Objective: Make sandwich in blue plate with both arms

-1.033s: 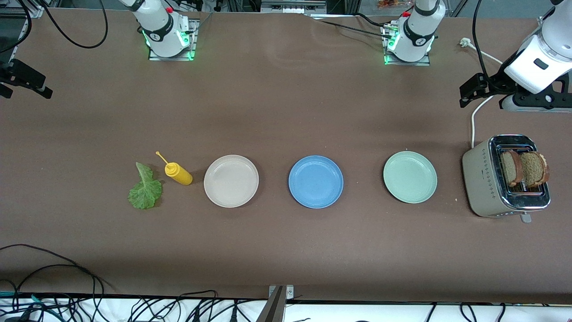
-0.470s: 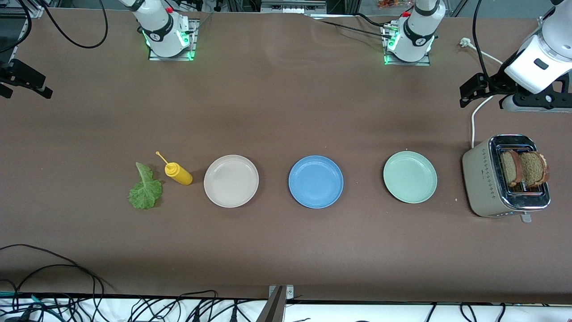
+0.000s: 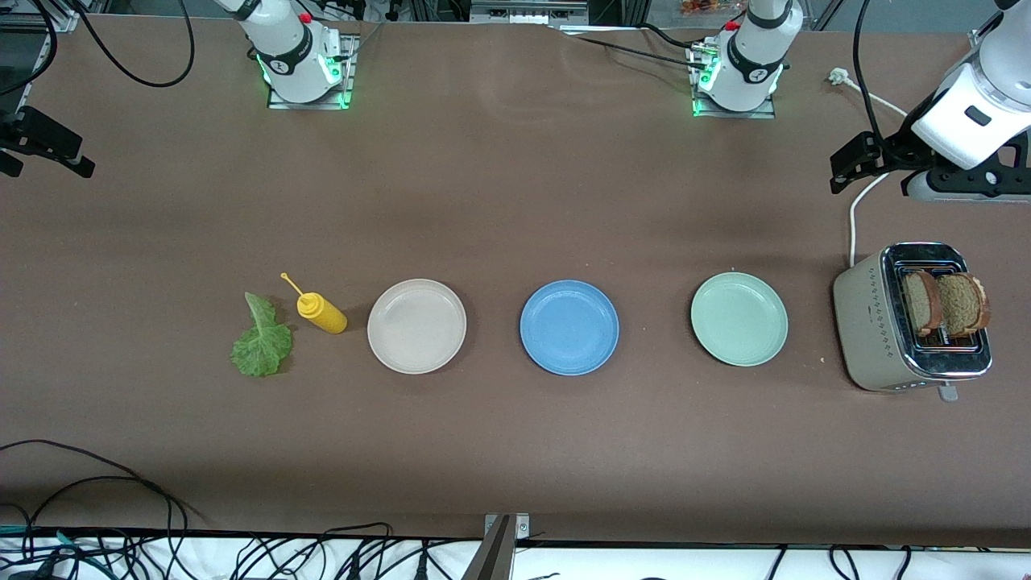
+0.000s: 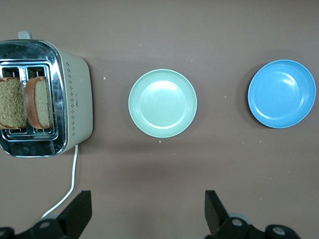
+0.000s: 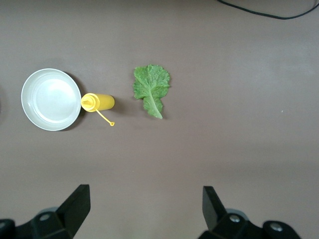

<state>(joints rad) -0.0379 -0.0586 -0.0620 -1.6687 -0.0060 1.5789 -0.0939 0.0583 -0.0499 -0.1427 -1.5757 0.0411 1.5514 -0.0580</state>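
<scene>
The blue plate (image 3: 569,327) lies empty mid-table and also shows in the left wrist view (image 4: 281,93). Two brown bread slices (image 3: 944,304) stand upright in the toaster's slots (image 4: 25,102). The green lettuce leaf (image 3: 262,342) lies flat on the table toward the right arm's end (image 5: 151,88). My left gripper (image 3: 843,167) hangs open and empty over bare table near the toaster (image 4: 148,211). My right gripper (image 3: 56,153) hangs open and empty over bare table at the right arm's end (image 5: 147,206).
A beige and chrome toaster (image 3: 870,330) stands at the left arm's end, with its white cord (image 3: 855,209) trailing toward the bases. A mint-green plate (image 3: 739,319) and an off-white plate (image 3: 416,325) flank the blue plate. A yellow squeeze bottle (image 3: 322,314) lies beside the lettuce.
My left gripper has drifted very slightly. Nothing on the table has moved.
</scene>
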